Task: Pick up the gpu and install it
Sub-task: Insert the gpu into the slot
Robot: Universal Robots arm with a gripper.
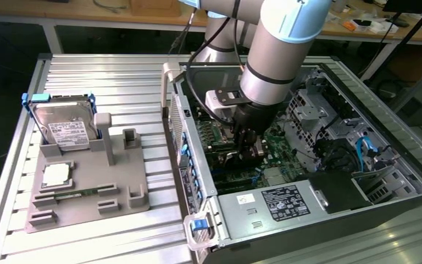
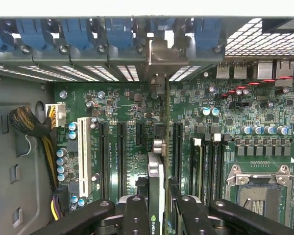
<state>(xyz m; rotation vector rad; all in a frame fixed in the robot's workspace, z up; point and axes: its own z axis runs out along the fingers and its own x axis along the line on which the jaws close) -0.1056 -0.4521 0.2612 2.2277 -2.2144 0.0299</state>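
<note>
While your arm reached down into the open computer case (image 1: 328, 203), the gripper (image 1: 246, 148) sat low over the green motherboard (image 2: 117, 98), closed on the gpu (image 2: 156, 171). In the wrist view you had one black finger (image 2: 136, 215) on each side of the card, pressed against its faces. The gpu stood on its long edge, so you saw it edge-on as a thin strip with a green logo label near the fingers. It was lined up along the row of black expansion slots (image 2: 121, 152), between two of them, and its silvery end bracket (image 2: 159, 54) reached the slotted rear wall under the blue retainer clips (image 2: 78, 32). Whether the card's bottom edge was pushed home in a slot, you could not tell from these views.

Beside the black slots stood a white slot (image 2: 82, 147), and past that a yellow and black cable bundle (image 2: 34, 127). The open processor socket (image 2: 257, 191) lay on the other side of the card.

The case lay on its side on the ribbed metal surface (image 1: 101, 77), toward the edge at the exterior view's right. Toward the opposite edge a gray holder (image 1: 123, 187) carried a hard drive (image 1: 64, 129) in a blue frame, standing upright, with a processor chip (image 1: 55, 174) and a small green memory stick (image 1: 79, 193) lying flat nearer the front corner.
</note>
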